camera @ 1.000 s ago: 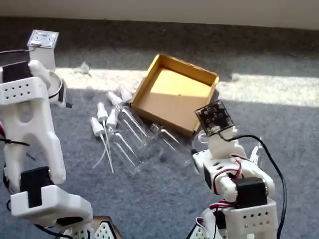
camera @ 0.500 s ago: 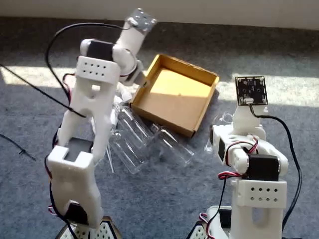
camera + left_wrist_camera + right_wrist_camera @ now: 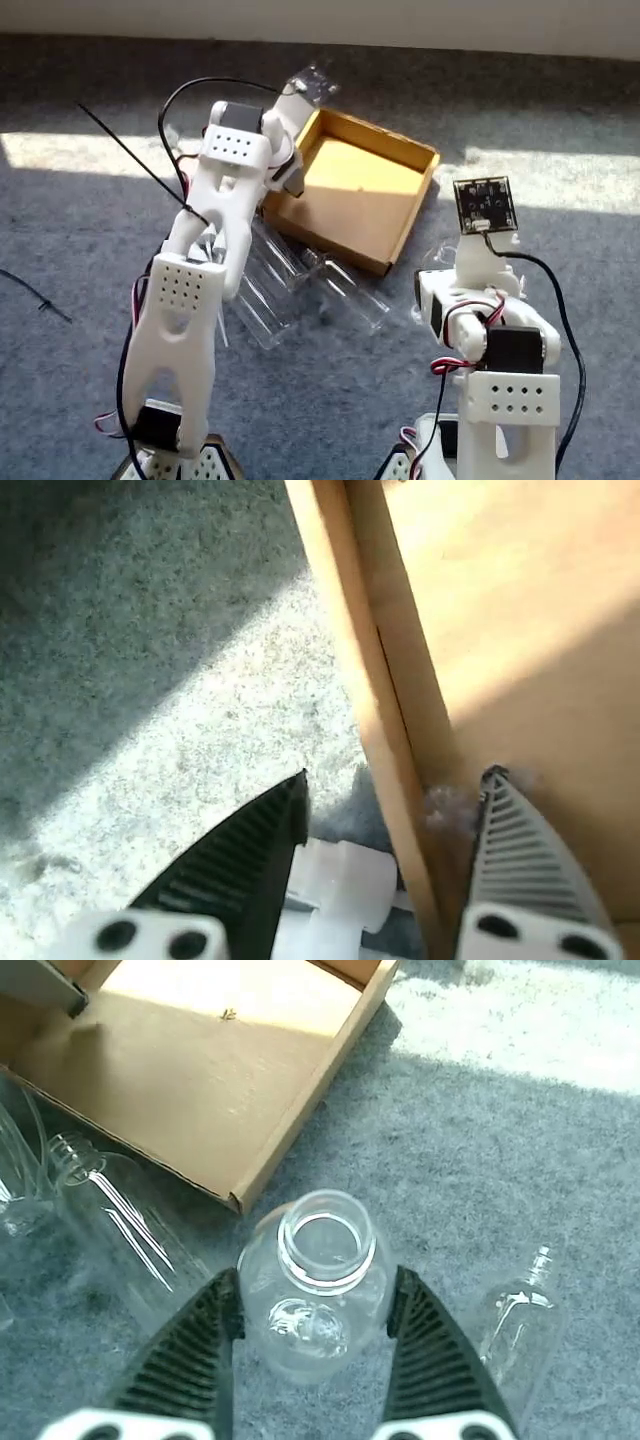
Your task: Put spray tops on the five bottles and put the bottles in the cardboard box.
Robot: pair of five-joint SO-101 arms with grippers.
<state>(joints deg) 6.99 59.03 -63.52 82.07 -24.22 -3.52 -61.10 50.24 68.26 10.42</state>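
The left claw (image 3: 397, 780) is apart, with one finger on each side of the cardboard box (image 3: 380, 670) wall. A white spray top (image 3: 340, 880) sits between the fingers, just outside that wall. The right claw (image 3: 315, 1285) is clamped on an upright bottle (image 3: 318, 1305) with an open neck, near a corner of the box. A second bottle (image 3: 110, 1210) lies touching the box wall. A third bottle (image 3: 520, 1325) lies on the grey carpet (image 3: 500, 1110), just beside the claw on the side away from the box.
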